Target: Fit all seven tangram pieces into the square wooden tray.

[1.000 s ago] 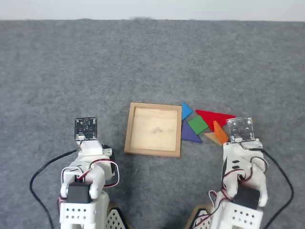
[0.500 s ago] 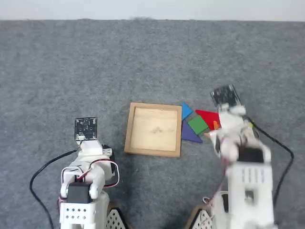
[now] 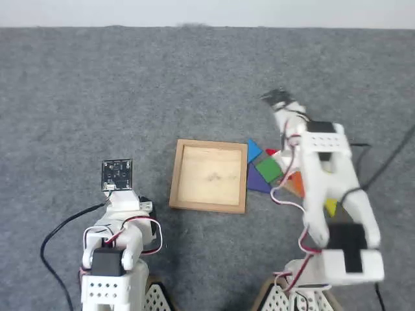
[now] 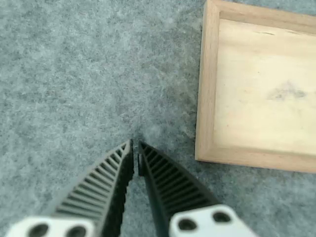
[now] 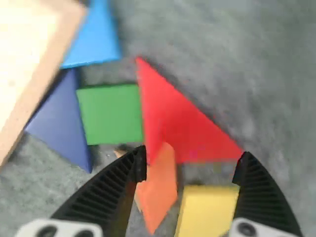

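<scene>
High view: the red triangle (image 3: 272, 153) beside the tray (image 3: 209, 144) is mostly hidden by the right arm (image 3: 324, 170). Left wrist view: the left jaws are held nearly closed, the tray cut off ahead of them. Right wrist view: the right jaws are spread wide, the orange piece (image 5: 158, 190) partly covered between them.

white arms (image 3: 123, 241), black servos (image 3: 107, 262), red and black cables (image 3: 43, 249), ribbed black fingers (image 4: 168, 183)

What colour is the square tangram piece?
The square piece is green, clearest in the right wrist view.
</scene>
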Tool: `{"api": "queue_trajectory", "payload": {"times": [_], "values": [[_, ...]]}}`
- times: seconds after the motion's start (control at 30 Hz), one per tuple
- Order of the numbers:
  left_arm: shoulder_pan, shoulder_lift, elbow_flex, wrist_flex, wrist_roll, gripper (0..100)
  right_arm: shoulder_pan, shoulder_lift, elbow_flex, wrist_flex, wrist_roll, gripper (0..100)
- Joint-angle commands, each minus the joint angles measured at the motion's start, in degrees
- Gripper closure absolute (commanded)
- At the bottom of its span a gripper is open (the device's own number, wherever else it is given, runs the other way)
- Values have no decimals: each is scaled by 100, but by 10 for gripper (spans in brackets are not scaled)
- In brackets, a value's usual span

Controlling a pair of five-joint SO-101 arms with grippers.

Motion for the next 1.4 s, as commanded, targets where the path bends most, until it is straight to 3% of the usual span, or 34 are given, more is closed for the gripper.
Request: {"api": "queue_trajectory", "payload": {"times": [0.0,0.27,0.6,0.73,0.87,1.0,1.13,1.37], "values": [[-18,-114,-66,9,-62,986,-391,207,-589,365,941,707],[-18,-114,-66,9,-62,986,-303,831,-941,400,1741,706],[-18,-114,-66,9,-62,986,752,1851,-1530,268,1758,701],[-18,-114,-66,9,-62,986,804,2000,-1556,303,1908,634],[-18,-114,-66,9,-62,986,804,1956,-1591,734,2356,578],[-18,-114,-66,9,-62,986,936,1868,-1723,1138,2426,578],[-18,-114,-66,9,-62,986,866,1692,-1653,1490,3095,578],[-18,-114,-66,9,-62,986,857,1842,-1670,787,2426,578]]}}
